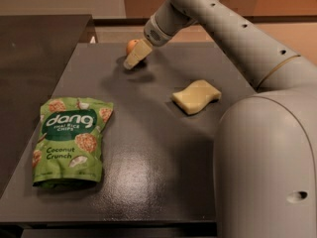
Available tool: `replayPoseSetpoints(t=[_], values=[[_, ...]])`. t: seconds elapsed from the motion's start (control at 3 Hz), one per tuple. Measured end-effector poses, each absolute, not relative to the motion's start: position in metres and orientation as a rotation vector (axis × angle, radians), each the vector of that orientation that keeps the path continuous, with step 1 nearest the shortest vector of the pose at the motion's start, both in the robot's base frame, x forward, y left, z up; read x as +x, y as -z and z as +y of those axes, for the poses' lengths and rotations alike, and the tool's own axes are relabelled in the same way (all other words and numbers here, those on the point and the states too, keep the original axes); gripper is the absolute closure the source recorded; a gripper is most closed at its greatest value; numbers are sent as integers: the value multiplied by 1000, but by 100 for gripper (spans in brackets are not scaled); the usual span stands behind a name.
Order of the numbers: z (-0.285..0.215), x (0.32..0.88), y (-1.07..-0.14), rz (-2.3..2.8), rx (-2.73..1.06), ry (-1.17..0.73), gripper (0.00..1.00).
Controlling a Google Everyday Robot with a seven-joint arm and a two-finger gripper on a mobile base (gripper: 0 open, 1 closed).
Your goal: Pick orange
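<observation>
Chip bag (pixel 69 140), probable sponge (pixel 196 96), table (pixel 148 182)

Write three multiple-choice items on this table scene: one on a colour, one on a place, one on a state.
1. The chip bag is: A red; B green; C blue.
2. The orange sits: A at the far end of the table, by the gripper; B on the chip bag; C at the near edge.
3. The sponge is: A held aloft; B lying on the table, apart from the chip bag; C under the chip bag.

Key: B, its printed face is green; A, the gripper is right beside it at the far end; B, it rests alone on bare tabletop.
</observation>
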State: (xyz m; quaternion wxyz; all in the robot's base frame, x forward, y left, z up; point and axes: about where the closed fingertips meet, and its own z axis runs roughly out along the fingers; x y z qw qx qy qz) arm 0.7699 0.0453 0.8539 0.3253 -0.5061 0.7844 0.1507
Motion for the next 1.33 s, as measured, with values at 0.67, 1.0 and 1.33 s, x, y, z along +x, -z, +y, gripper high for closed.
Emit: replayPoseSetpoints(t=[0.67, 1.0, 1.33], values=[[51, 772, -857, 2059, -1338, -400, 42], [48, 772, -861, 2061, -1331, -404, 65], [39, 763, -879, 2052, -1331, -403, 88]])
